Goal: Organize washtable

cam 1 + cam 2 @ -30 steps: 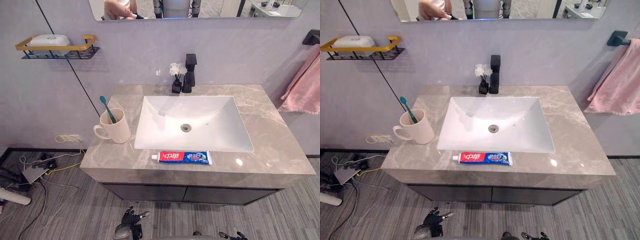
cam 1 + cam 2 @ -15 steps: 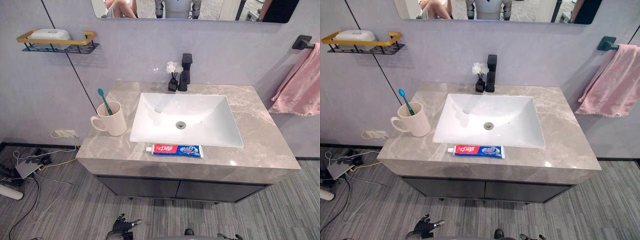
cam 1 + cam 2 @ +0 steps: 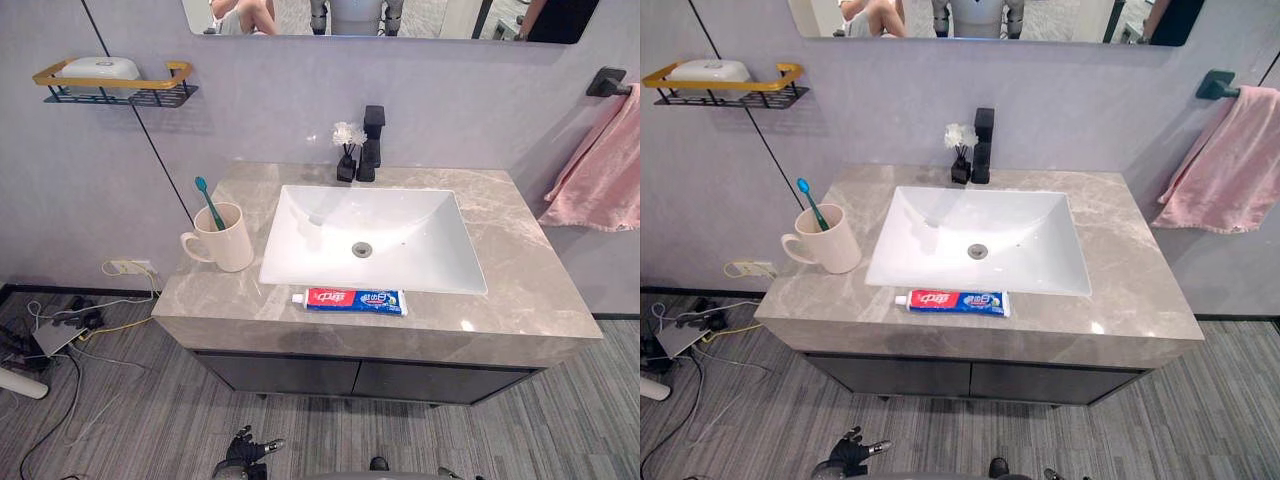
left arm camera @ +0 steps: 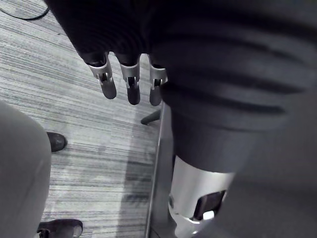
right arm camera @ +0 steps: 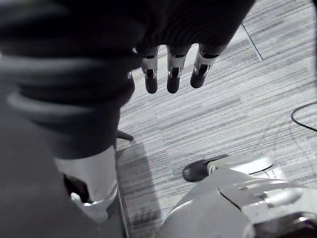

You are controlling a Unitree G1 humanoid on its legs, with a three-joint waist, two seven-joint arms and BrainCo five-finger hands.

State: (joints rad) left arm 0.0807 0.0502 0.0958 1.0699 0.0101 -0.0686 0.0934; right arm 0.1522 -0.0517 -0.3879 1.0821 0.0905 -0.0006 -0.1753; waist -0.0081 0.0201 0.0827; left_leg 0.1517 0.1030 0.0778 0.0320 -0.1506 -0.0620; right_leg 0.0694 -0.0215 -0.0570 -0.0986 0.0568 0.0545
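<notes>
Down low, left hand (image 4: 132,88) hung empty over the floor (image 4: 74,129), fingers straight, right hand (image 5: 172,75) likewise, toothpaste (image 3: 350,300) lay along the desk (image 3: 530,290) front, just before the sink (image 3: 425,215), toothbrush (image 3: 209,203) stood in mug (image 3: 230,245) at left.

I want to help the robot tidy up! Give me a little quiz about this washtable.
1. True or false: the blue toothbrush stands in the cream mug.
2. Where does the toothpaste tube lie? A) inside the mug B) on the countertop in front of the white sink C) on the wall shelf
3. Fill in: the towel hanging on the right is ____.
Key: 1 true; 2 B; 3 pink.
</notes>
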